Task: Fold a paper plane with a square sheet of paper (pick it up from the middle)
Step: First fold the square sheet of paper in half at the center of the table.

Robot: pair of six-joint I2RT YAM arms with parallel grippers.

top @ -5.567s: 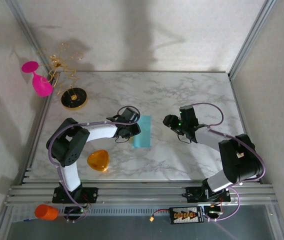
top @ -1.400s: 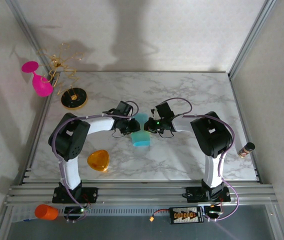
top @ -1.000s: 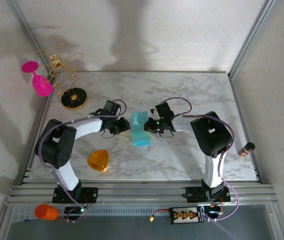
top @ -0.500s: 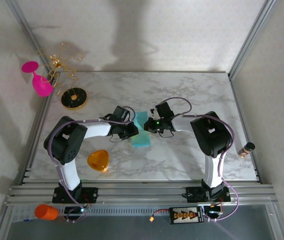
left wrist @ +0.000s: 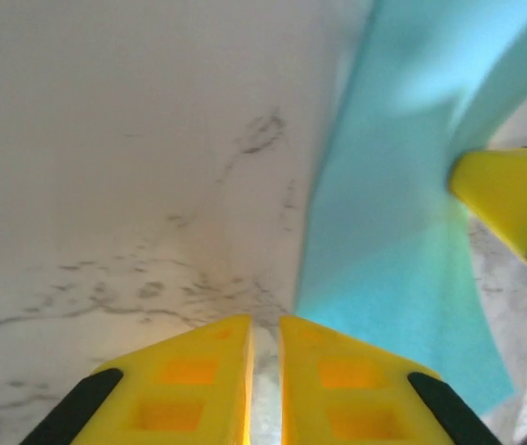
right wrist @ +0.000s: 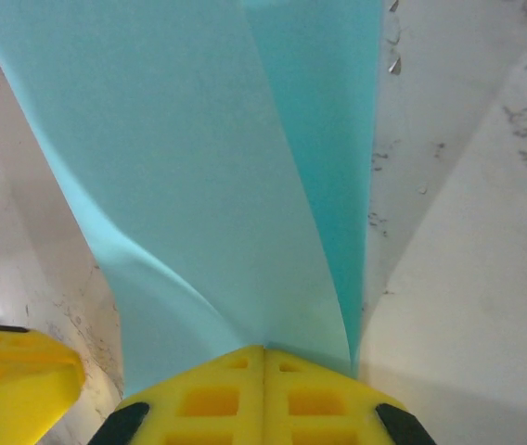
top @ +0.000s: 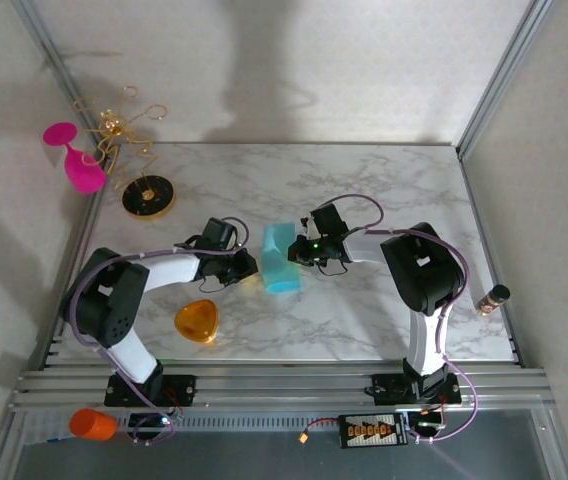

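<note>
Marble bench (top: pixel 394 185) carries the square sheet of paper (top: pixel 281 265), clamped in the right claw (top: pixel 298 251). Left claw (top: pixel 251 268), nearly together and empty, sits just left of it; orange piece (top: pixel 197 320) near-left.

Table (top: pixel 394 185): the back strip is bare marble, open to a pass.

Centre is crowded. The left gripper (top: pixel 248 268) and right gripper (top: pixel 298 250) face each other across the square sheet of paper (top: pixel 280 262). The sheet stands up in a fold, its edge pinched by the right gripper. Both forearms lie low across the middle band.

An orange rounded piece (top: pixel 196 320) sits near-left, beside the left arm. A wire stand on a black disc (top: pixel 148 196) blocks the back-left corner, with a pink glass (top: pixel 76 162) just beyond it. A small bottle (top: pixel 491 297) stands at the right edge.
</note>
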